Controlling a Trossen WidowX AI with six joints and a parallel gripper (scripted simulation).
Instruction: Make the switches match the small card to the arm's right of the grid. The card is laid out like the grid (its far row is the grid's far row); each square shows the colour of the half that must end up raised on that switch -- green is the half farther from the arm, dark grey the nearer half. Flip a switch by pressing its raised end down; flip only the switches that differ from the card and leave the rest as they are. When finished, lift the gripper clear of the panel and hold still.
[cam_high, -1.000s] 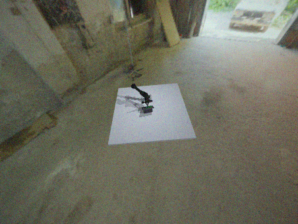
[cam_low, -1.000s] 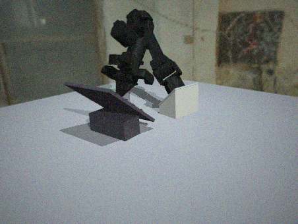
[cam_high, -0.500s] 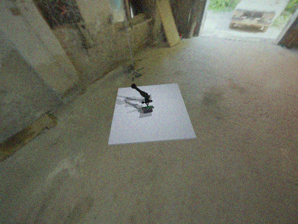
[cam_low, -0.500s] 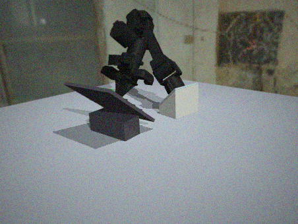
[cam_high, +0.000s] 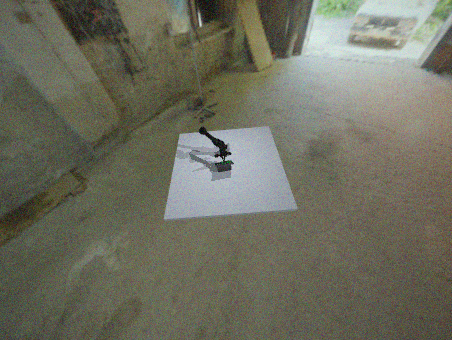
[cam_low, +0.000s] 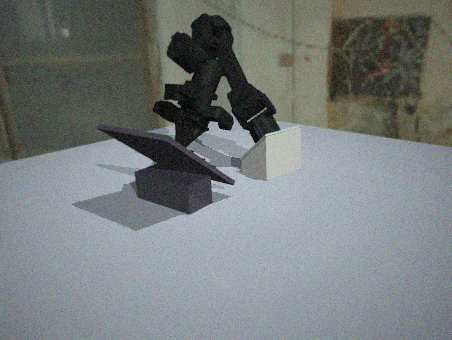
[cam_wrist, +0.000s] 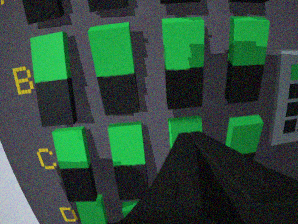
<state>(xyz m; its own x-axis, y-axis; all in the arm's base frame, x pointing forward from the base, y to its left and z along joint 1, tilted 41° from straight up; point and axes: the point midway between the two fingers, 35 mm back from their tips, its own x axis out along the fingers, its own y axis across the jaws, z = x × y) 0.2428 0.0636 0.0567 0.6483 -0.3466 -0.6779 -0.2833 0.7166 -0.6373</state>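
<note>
The switch panel is a tilted dark board with rows of green-and-black switches. My gripper is shut and empty. In the wrist view its tips overlap the third switch of row C, hiding its nearer half; contact cannot be told. Row B shows green far halves and black near halves, such as its first switch. The first two row C switches show both halves. Row A shows only black parts; row D is mostly cut off or hidden. The card shows only its left column, green above dark squares.
A white wedge-shaped block stands near the arm's base in the exterior view. The panel rests on a dark block. The pale table top lies around them. The arm casts shadows on it.
</note>
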